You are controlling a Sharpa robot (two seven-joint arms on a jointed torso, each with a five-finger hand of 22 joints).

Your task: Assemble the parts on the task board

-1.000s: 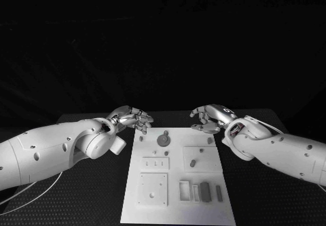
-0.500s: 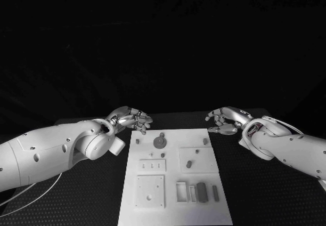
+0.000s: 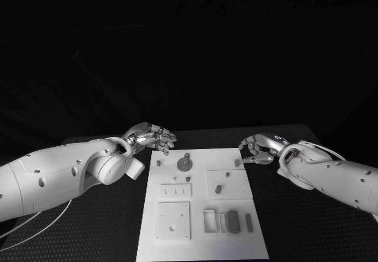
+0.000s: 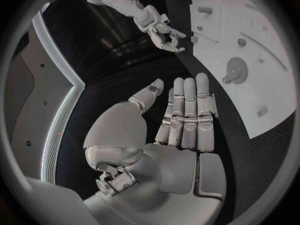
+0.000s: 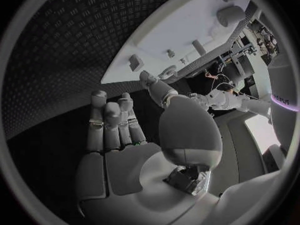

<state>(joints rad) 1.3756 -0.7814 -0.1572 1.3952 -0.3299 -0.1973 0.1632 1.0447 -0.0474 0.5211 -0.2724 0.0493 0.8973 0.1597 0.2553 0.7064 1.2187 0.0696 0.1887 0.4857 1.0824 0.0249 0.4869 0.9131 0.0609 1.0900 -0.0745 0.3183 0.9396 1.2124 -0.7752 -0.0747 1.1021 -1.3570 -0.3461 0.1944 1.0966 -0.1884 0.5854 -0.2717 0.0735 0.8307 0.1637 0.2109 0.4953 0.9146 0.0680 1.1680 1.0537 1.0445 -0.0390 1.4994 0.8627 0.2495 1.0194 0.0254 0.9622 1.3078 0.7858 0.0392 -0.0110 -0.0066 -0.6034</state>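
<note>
Left hand [image 3: 152,137]: in the head view it sits left of centre, off the upper left corner of the task board [image 3: 201,240], over the black table [image 3: 94,229]; it holds nothing; in its own wrist view [image 4: 181,115] the fingers lie straight and side by side, thumb a little apart
Right hand [image 3: 261,148]: right of centre in the head view, just beside the board's upper right corner; empty, fingers loosely curled in the head view, and in its wrist view [image 5: 119,135] bent with the thumb out to the side; the left wrist view also shows it [image 4: 164,34] near the top of the circle, fingers apart
Round gear part [image 3: 185,164]: lies flat in the upper middle of the board, between the two hands and apart from both
Small peg [image 3: 238,162]: stands at the upper right edge of the board, near the right hand, not touching it
Oblong part [image 3: 218,189]: lies on a raised square block right of the board's centre
Dark bar parts [image 3: 233,222]: lie side by side in the lower right of the board, next to an open rectangular frame [image 3: 210,221]
Square plate [image 3: 174,220]: lower left of the board
</note>
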